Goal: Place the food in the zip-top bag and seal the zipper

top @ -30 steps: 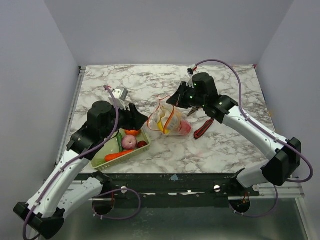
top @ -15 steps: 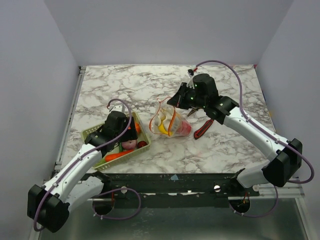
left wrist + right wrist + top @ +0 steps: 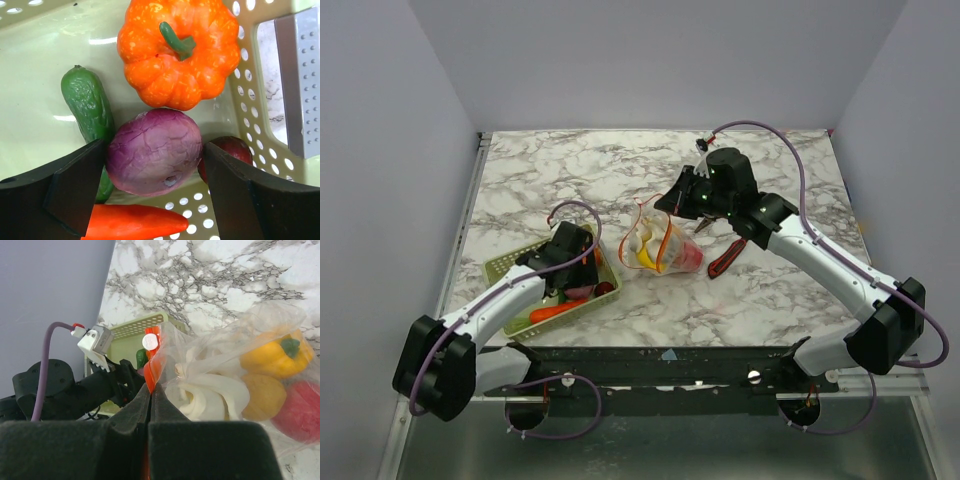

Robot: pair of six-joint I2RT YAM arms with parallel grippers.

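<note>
Lowered into the basket (image 3: 30,115), left jaws closely flank the purple onion (image 3: 152,150).

You have a white marble table (image 3: 570,170) with grey veins, boxed in by a plain pale grey back wall (image 3: 650,60), left wall (image 3: 390,200) and right wall (image 3: 910,130). A dark metal rail (image 3: 670,365) runs along its near edge. The light is soft and even.

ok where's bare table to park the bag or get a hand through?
Bare marble: the far-left stretch behind the basket, and the near strip between the zip-top bag and the front edge. Crowded: the narrow gap between basket and bag; the utility knife and the right fingers hem the bag's right side.
</note>
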